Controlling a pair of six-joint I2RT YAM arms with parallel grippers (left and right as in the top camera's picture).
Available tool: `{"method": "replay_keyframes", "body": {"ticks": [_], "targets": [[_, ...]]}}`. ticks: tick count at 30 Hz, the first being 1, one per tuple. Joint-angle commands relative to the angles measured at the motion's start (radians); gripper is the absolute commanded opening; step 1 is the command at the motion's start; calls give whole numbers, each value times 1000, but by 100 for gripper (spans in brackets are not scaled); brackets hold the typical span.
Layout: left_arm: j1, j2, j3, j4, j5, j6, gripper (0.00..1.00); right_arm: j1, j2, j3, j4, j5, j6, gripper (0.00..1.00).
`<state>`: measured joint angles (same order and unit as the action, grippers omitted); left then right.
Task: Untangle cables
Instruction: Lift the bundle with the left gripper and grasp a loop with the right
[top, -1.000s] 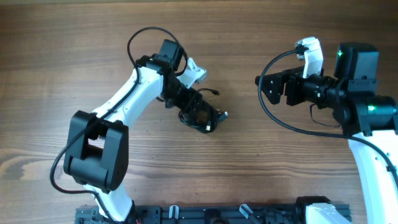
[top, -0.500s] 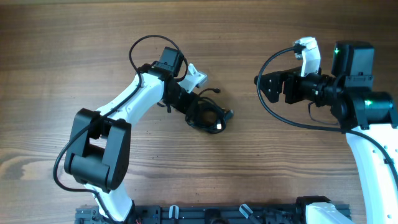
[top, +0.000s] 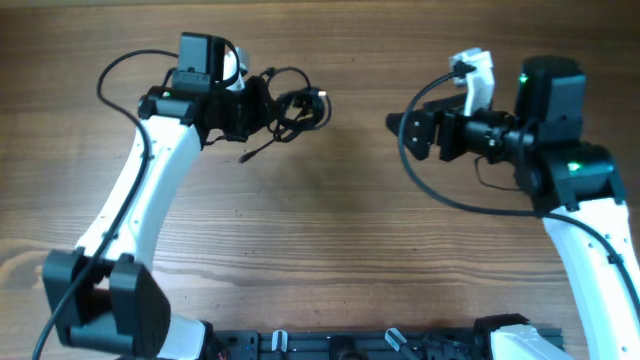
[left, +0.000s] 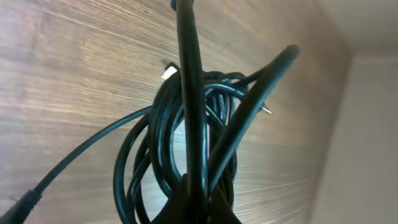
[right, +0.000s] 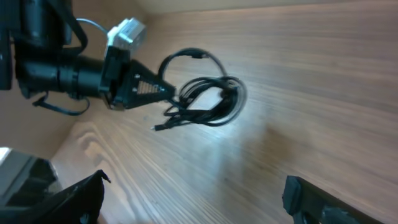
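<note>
Your left tool (top: 258, 108) is clamped on the cables (top: 298, 108), upper left of centre; your right tool (top: 403, 136), fingers apart, faces them over the counter (top: 330, 240).

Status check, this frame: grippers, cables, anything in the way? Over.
Left gripper shut on cables, bundle tangled, looks lifted. Right gripper open, empty, facing it. Nothing between them.

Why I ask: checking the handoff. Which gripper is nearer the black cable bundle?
Left. The left gripper is shut on the black cable bundle, in direct contact with it. The right gripper stands open and clear of the bundle, facing it across a gap of bare table.
</note>
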<state>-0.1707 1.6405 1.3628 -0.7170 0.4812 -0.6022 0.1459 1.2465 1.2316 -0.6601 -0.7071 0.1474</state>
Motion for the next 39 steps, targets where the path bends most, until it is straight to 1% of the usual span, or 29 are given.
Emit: {"method": "replay_keyframes", "body": {"ticks": [1,3,5,6,7,9,11,13,16,19,21,22,25,28,32,36,39], "targets": [[-4,-27,19,4,63,-166,4,72,37,21,38,76,169,84],[-4,-27,19,3,87,-195,4,107,63,21,53,122,238,77],[-3,-27,19,3,110,-168,4,132,99,21,71,127,279,70],[-3,-27,19,11,131,-126,4,141,121,21,79,128,303,66],[-3,-27,19,22,162,-77,4,147,143,21,86,127,319,64],[-4,-27,19,60,253,50,4,152,182,21,107,127,332,63],[-4,-27,19,96,338,159,4,152,208,21,131,123,330,63],[-3,-27,19,136,448,293,4,152,223,21,161,119,322,64],[5,-27,19,172,564,416,4,152,224,21,202,61,275,68],[20,-27,19,176,585,491,4,152,223,21,226,47,246,72],[32,-27,19,176,587,500,4,147,223,21,230,47,219,74],[40,-27,19,175,607,526,4,139,222,21,230,48,208,74],[87,-27,19,180,743,585,4,95,221,21,225,48,194,74],[141,-27,19,192,866,599,4,44,222,21,222,28,196,75],[163,-27,19,194,941,590,4,37,222,21,224,-21,193,74],[163,-27,19,216,942,506,4,37,222,21,237,-116,193,75],[163,-27,19,272,942,408,4,37,222,21,241,-154,193,74]]}}
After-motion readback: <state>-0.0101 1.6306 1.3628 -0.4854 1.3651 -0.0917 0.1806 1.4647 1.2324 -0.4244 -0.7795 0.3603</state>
